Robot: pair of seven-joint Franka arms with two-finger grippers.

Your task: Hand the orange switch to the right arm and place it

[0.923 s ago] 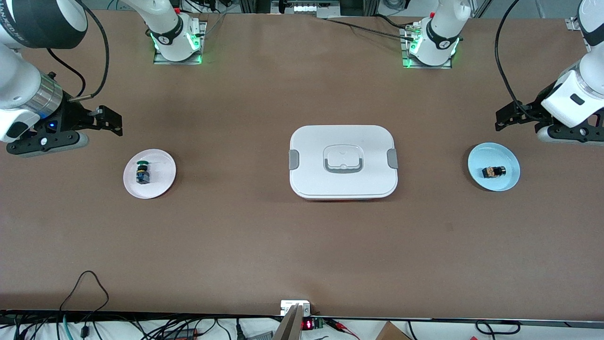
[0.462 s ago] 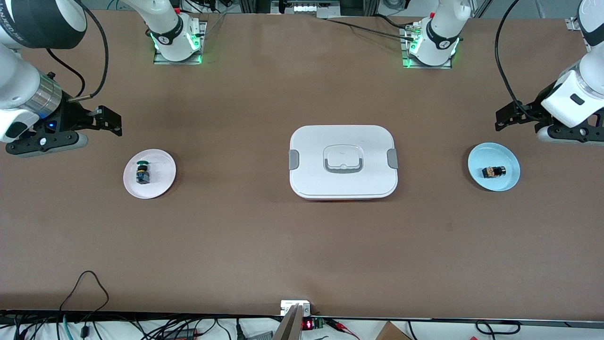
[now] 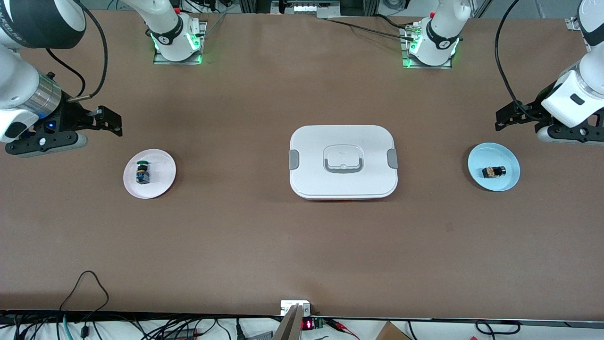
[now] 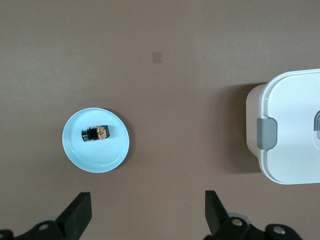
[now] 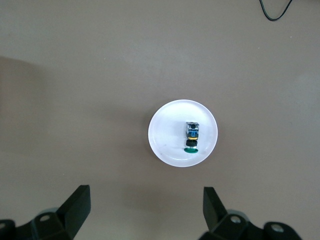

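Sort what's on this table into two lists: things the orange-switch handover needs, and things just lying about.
Needed:
orange switch, lying on the blue plate
left gripper, open, up beside that plate
right gripper, open, waiting

Lying about:
green switch on the white plate
white lidded container, table centre

You have a white lidded container [image 3: 343,162] at the table's middle, lid shut, grey latch at each short end, grey recessed handle on top. Toward the right arm's end of the brown table [image 3: 264,245] you find a white plate [image 3: 160,184] carrying a green-capped switch [image 3: 141,173], lying on its side. Toward the left arm's end you find a light blue plate [image 3: 507,182]. Cables [image 3: 85,293] trail along the table's nearest edge.
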